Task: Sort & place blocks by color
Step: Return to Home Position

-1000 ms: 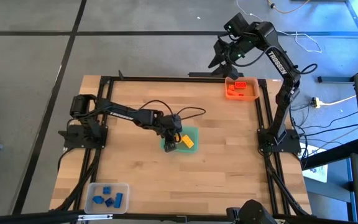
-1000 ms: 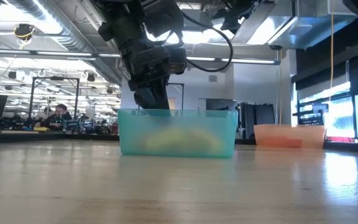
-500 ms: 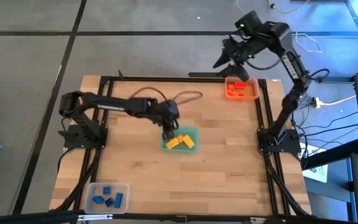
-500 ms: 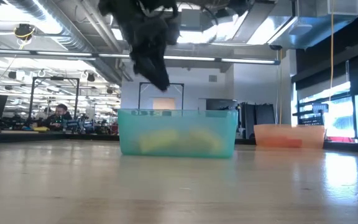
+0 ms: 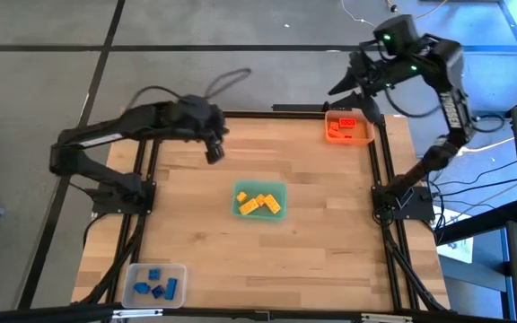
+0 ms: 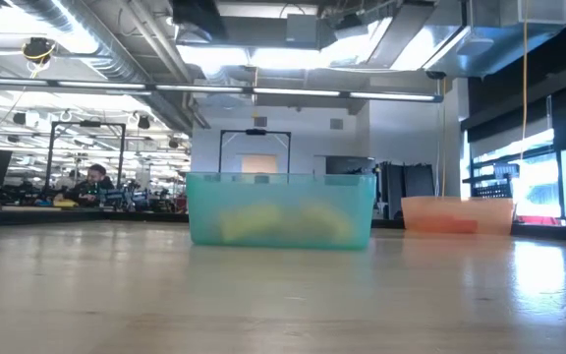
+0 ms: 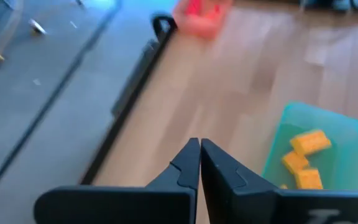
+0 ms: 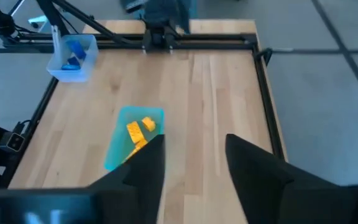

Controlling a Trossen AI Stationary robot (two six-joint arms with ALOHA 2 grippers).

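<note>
Several yellow blocks (image 5: pixel 259 204) lie in the green tray (image 5: pixel 279 190) at mid-table; the left wrist view shows these yellow blocks (image 7: pixel 304 159) too. Orange-red blocks (image 5: pixel 345 124) lie in the orange tray (image 5: pixel 363 137) at the far right. Blue blocks (image 5: pixel 154 285) lie in the clear tray (image 5: pixel 176 270) at the near left. My left gripper (image 5: pixel 214 153) hangs high over the far-left part of the table, shut (image 7: pixel 199 153) and holding nothing. My right gripper (image 5: pixel 346 90) is raised beyond the far edge by the orange tray, open (image 8: pixel 194 163) and holding nothing.
A black frame (image 5: pixel 240 114) runs around the wooden table top. Bare wood lies between the trays. In the low view the green tray (image 6: pixel 281 208) and the orange tray (image 6: pixel 457 213) show, with a workshop and a person far behind.
My left gripper has risen out of the green tray and swung up toward the table's far left; it now shows only at the top edge of the low view. The yellow blocks lie uncovered in the tray. My right arm has swung a little toward the right.
</note>
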